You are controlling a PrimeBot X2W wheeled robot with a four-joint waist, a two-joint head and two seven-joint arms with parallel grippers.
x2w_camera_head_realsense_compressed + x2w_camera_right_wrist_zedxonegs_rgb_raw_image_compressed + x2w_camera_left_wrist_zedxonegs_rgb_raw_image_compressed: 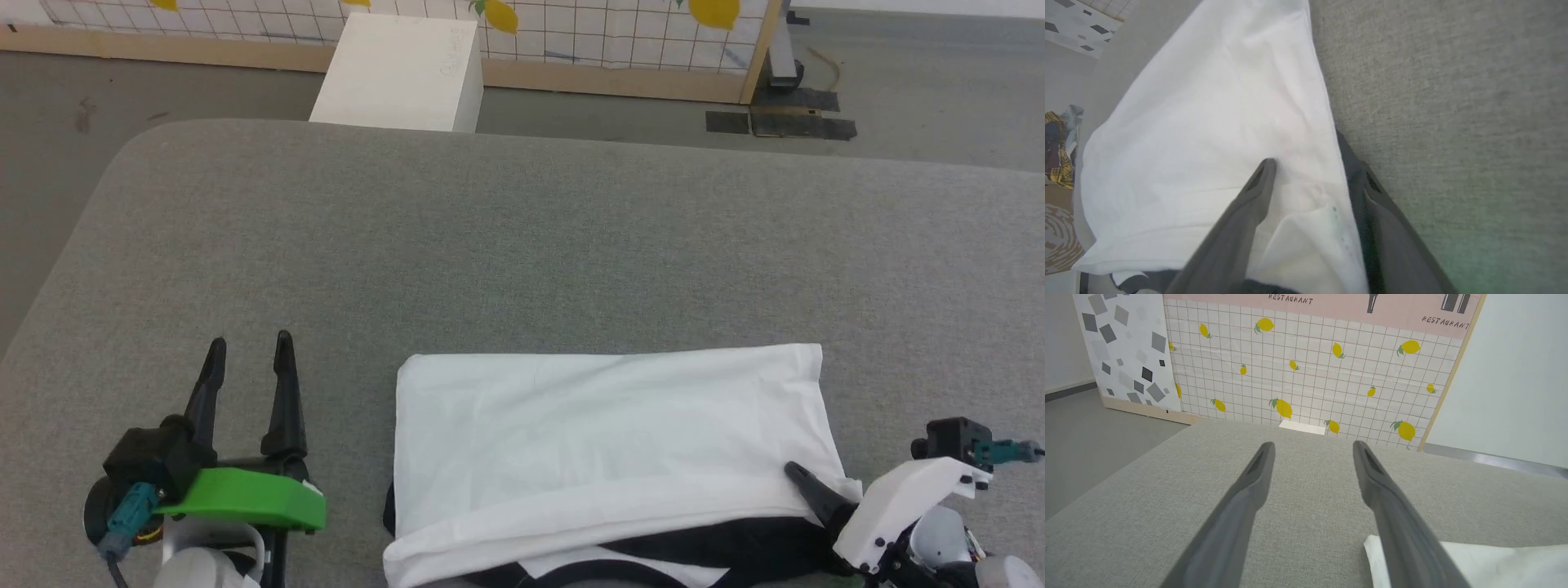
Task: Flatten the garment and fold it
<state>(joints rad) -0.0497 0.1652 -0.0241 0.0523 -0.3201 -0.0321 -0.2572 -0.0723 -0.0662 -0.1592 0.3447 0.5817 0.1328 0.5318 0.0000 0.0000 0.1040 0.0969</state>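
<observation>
Black sleeve cloth peeks out at the near edge in the head view, under the shirt (604, 425), whose white panel lies doubled over on the grey table (490, 229). Its long axis runs left to right. The dark parts face the robot, and where the collar points cannot be told. The left gripper (250, 341) hovers well to the shirt's left, fingers apart and empty. The right gripper (804, 482) has one finger on the shirt's right edge.

From the left wrist, the left gripper (1312, 447) aims across bare table, with a corner of the shirt (1494, 559) just beside its right finger.

From the right wrist, the right gripper (1312, 175) straddles the edge of the shirt (1208, 122), fingers spread, one on the white cloth and one along the dark layer at the rim. Closing here may catch one layer only. With the left corner unpinned, a pull could drag the whole fold askew or bunch it.
</observation>
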